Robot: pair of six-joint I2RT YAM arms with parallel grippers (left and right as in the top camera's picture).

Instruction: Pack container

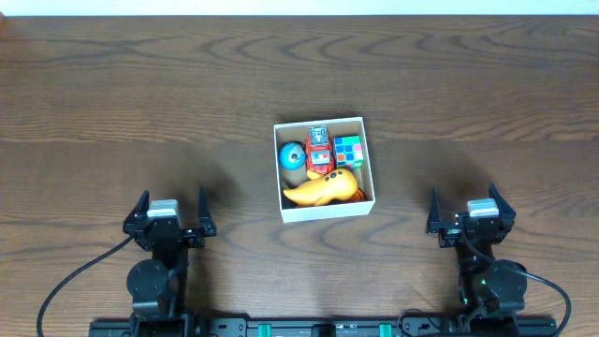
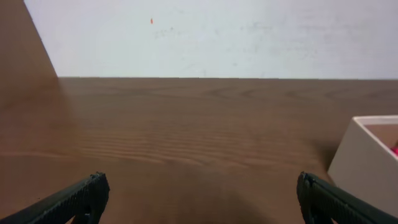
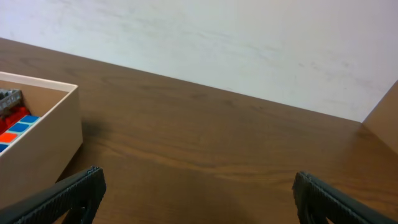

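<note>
Overhead view: container (image 1: 329, 211), white-walled, near the middle of the tabletop (image 1: 140, 94), between the two arms and farther out. It holds a blue ball (image 1: 292, 156), a red toy car (image 1: 320, 150), a colour-tiled cube (image 1: 349, 150) and a yellow toy (image 1: 323, 188). Left gripper (image 1: 172, 204): near edge, fingers spread wide, empty. Right gripper (image 1: 464, 201): near edge, fingers spread wide, empty. Both are well apart from the container.

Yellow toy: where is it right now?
Overhead view: the yellow toy lies inside the container, along its robot-side wall, beside the blue ball and red car.
</note>
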